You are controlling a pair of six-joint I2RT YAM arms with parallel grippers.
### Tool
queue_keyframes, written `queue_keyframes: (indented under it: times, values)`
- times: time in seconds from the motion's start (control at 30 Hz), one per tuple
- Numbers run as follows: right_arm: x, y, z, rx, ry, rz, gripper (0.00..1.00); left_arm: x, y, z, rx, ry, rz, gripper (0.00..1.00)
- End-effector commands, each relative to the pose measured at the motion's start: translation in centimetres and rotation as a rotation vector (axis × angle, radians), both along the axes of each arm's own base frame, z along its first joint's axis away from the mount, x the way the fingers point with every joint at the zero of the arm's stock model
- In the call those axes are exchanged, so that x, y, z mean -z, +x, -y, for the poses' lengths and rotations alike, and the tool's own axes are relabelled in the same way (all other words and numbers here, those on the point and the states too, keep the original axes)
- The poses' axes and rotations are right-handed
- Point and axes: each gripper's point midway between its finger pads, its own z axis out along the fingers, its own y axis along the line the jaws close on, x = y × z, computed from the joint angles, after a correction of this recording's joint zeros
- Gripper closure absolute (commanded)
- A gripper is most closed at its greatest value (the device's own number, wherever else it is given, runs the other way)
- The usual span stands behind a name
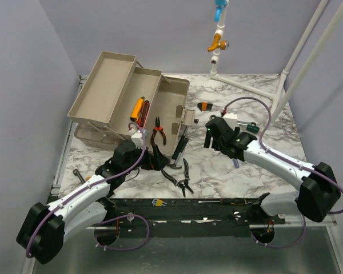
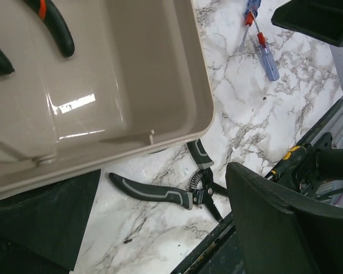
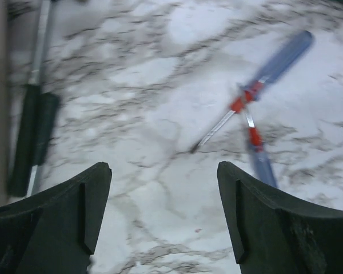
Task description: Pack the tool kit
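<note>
The beige tool kit box (image 1: 160,97) stands open at the back left, its trays folded out. Orange-handled pliers (image 1: 158,132) lie inside it. My left gripper (image 1: 158,160) hovers at the box's near edge, open and empty. In the left wrist view, black-and-grey shears (image 2: 160,191) lie on the marble under the left gripper (image 2: 160,228), just beside the box wall (image 2: 194,85). My right gripper (image 1: 212,132) is open over bare marble. In the right wrist view, two crossed blue screwdrivers (image 3: 257,97) lie just beyond the right gripper (image 3: 163,188).
A black long-handled tool (image 3: 31,137) lies along the box's right side. A green-handled screwdriver (image 1: 251,127) and a small orange item (image 1: 204,106) sit on the marble table (image 1: 217,177) at the back right. Hex keys (image 1: 157,201) rest on the near rail. White pipes (image 1: 286,74) rise at the back right.
</note>
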Motion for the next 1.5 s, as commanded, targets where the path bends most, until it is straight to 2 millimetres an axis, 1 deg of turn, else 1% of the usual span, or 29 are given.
queue_keyframes:
  times: [0.0,0.07,0.13,0.2,0.33,0.43,0.53,0.63,0.73,0.83,0.9,0.93,1.03,1.17,1.2,1.23,1.27,1.4,1.47]
  values:
    - [1.6,-1.2,4.9,0.138,0.005,-0.058,0.15,-2.5,1.9,2.2,0.042,-0.041,0.111,0.07]
    - [2.5,-1.4,5.7,0.162,0.048,-0.092,0.14,-2.7,2.4,3.0,0.063,-0.048,0.127,0.07]
    - [3.3,-1.5,5.8,0.165,0.091,-0.120,0.15,-2.8,2.8,3.9,0.085,-0.045,0.135,0.07]
    - [3.9,-1.6,6.6,0.205,0.080,-0.122,0.17,-3.0,3.4,4.7,0.102,-0.043,0.143,0.07]
    - [5.1,-1.6,8.4,0.263,0.032,-0.121,0.20,-4.2,4.3,6.3,0.138,-0.068,0.158,0.08]
    - [6.5,-1.9,9.3,0.295,0.014,-0.134,0.20,-5.0,4.5,7.1,0.167,-0.080,0.160,0.08]
    - [7.9,-2.2,9.5,0.305,0.037,-0.165,0.21,-5.9,3.9,7.5,0.203,-0.077,0.164,0.08]
    - [9.1,-2.3,9.8,0.325,0.053,-0.180,0.23,-7.1,2.8,6.9,0.218,-0.072,0.198,0.08]
    - [9.8,-2.2,10.1,0.342,0.055,-0.183,0.26,-8.7,1.4,5.6,0.217,-0.071,0.252,0.07]
    - [10.6,-2.1,10.2,0.345,0.046,-0.202,0.32,-9.7,0.1,4.2,0.211,-0.068,0.298,0.07]
    - [10.9,-2.2,10.0,0.340,0.049,-0.216,0.39,-10.2,-0.9,3.3,0.207,-0.070,0.331,0.07]
    - [10.9,-2.2,9.9,0.340,0.052,-0.218,0.42,-10.4,-1.3,2.9,0.205,-0.075,0.350,0.07]
    - [10.5,-2.2,9.7,0.331,0.070,-0.206,0.55,-10.3,-2.3,1.7,0.194,-0.074,0.392,0.07]
    - [9.2,-2.1,9.3,0.302,0.089,-0.191,0.75,-9.7,-3.2,0.2,0.157,-0.076,0.446,0.07]
    - [8.8,-1.9,9.1,0.285,0.097,-0.183,0.84,-9.5,-3.3,-0.1,0.146,-0.081,0.461,0.07]
    - [8.5,-1.8,8.8,0.271,0.108,-0.180,0.92,-9.7,-3.5,-0.5,0.135,-0.096,0.490,0.07]
    - [8.0,-1.6,8.6,0.260,0.113,-0.173,0.99,-9.4,-3.6,-0.8,0.124,-0.099,0.506,0.07]
    - [6.1,-0.9,7.6,0.209,0.151,-0.148,0.99,-9.0,-3.8,-2.0,0.082,-0.092,0.558,0.07]
    - [4.8,-0.5,6.4,0.150,0.193,-0.130,0.99,-8.7,-3.9,-2.5,0.066,-0.085,0.567,0.07]
